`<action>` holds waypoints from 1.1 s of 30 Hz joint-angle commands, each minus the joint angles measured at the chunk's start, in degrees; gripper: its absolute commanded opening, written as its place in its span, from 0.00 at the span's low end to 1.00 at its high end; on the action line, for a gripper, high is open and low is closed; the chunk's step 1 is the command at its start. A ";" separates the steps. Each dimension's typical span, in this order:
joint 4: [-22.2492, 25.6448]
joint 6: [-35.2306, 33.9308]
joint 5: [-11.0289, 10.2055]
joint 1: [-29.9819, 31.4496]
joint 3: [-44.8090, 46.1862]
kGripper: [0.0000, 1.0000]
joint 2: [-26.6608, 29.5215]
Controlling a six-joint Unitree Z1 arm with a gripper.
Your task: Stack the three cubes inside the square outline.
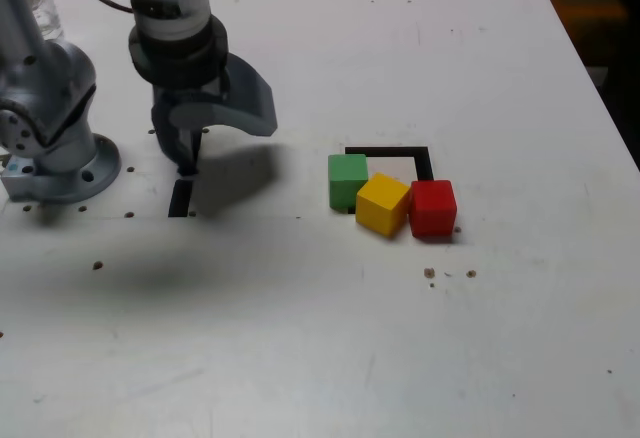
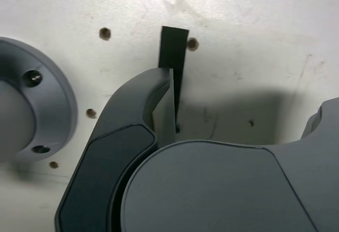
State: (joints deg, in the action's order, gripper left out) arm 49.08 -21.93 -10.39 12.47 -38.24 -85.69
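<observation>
Cubes (image 1: pixel 383 204), matte green, yellow and red, sat well apart from my wide-spread grey claw (image 1: pixel 226 150); they looked light, rigid, best pinched mid-face.

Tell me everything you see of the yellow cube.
The yellow cube is a small, plain matte block, material unclear. It sits on the tabletop, turned askew, over the near edge of the black square outline, between the green cube and the red cube. It looks touching or nearly touching both. The gripper is away from it.
</observation>
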 commanded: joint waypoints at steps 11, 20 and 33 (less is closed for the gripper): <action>20.85 5.21 1.95 -0.08 -16.09 0.95 -1.18; 29.19 12.91 4.12 -0.08 -33.53 0.95 -6.20; 29.40 23.21 3.46 -0.08 -52.48 0.95 -17.30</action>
State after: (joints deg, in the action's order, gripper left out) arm 78.41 0.97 -6.74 12.46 -90.05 -102.54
